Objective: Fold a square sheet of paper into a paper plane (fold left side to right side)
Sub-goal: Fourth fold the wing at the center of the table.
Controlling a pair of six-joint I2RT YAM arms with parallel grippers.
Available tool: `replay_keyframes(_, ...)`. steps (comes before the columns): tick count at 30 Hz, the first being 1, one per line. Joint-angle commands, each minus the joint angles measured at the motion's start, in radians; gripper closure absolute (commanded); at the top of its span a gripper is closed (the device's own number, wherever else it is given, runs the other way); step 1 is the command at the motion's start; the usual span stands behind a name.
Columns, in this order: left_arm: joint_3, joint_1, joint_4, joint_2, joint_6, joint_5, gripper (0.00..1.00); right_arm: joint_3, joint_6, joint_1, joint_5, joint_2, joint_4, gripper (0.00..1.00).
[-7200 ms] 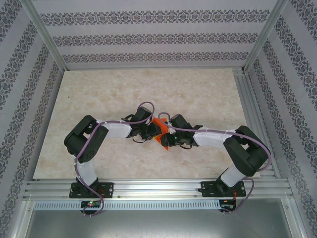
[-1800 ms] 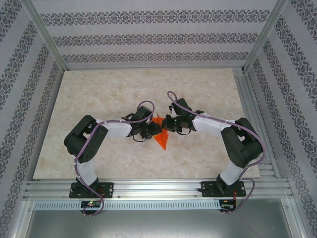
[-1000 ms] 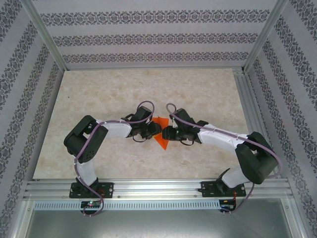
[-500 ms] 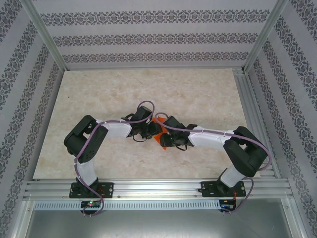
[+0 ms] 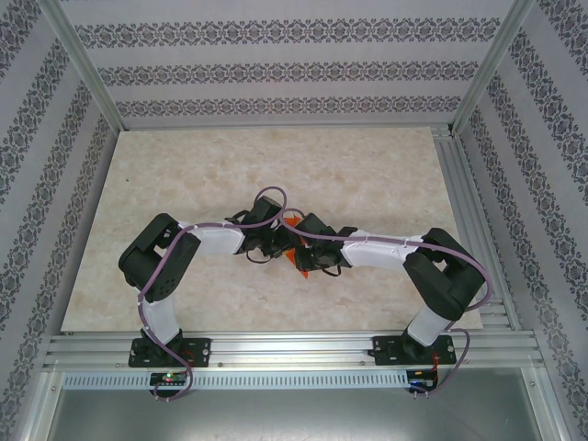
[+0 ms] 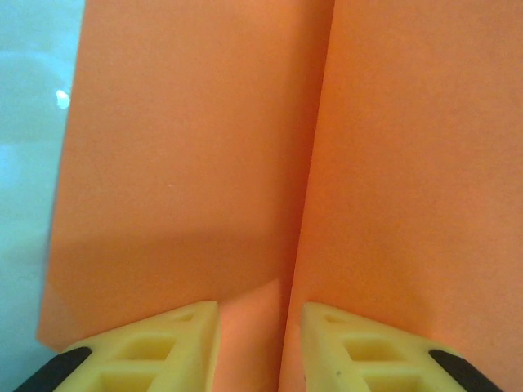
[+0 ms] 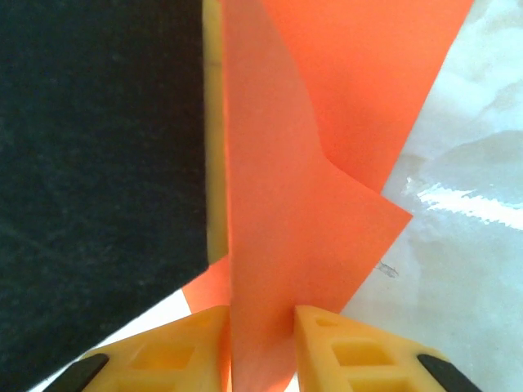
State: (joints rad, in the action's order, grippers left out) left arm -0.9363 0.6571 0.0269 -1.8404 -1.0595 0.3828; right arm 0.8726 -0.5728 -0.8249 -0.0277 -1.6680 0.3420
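1. Both arms reach in to the middle of the table (image 5: 184,175), their wrists close together. The orange sheet of paper (image 6: 188,147) lies on the tabletop under and between the two grippers.
2. The left gripper (image 6: 260,309) points down at the sheet with its yellow fingers (image 6: 163,351) partly apart. Paper spreads ahead of both fingertips and across the gap between them, and neither finger clasps it.
3. Ahead of that gripper the sheet shows two layers. The upper layer lies off the right-hand finger, and its straight edge runs from far ahead back into the gap between the fingers. The lower layer lies off the left-hand finger and is shaded near the fingertip.
4. Beyond the lower layer's outer edge, pale tabletop shows.
5. The right gripper (image 7: 261,310) has its fingers drawn close together. A raised flap of the sheet stands between them and fills the gap. I cannot tell whether the pads actually pinch it.
6. To one side of that flap the rest of the sheet lies flat, ending in a pointed corner on the marbled surface.
7. On the flap's other side the left gripper's black housing sits close, with a yellow finger edge just beside the flap.
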Motion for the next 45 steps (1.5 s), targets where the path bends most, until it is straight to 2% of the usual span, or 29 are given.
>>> replay_keyframes(1,0.003,0.012,0.086,-0.007,0.023,-0.039,0.65,0.023,0.017,-0.011,-0.004,-0.011,-0.001,0.76)
replay_keyframes(16,0.024,0.012,0.077,-0.015,0.015,-0.042,0.64,-0.024,0.055,0.045,-0.116,-0.005,-0.089,0.90)
replay_keyframes(31,0.022,0.012,0.083,-0.038,0.013,-0.044,0.61,-0.117,0.040,0.140,-0.292,-0.003,-0.233,0.89)
replay_keyframes(40,0.017,0.012,0.095,-0.049,0.014,-0.051,0.61,-0.113,0.089,0.208,-0.414,-0.022,-0.256,0.88)
replay_keyframes(45,0.014,0.012,0.098,-0.051,0.016,-0.053,0.61,-0.114,0.098,0.233,-0.440,-0.043,-0.245,0.88)
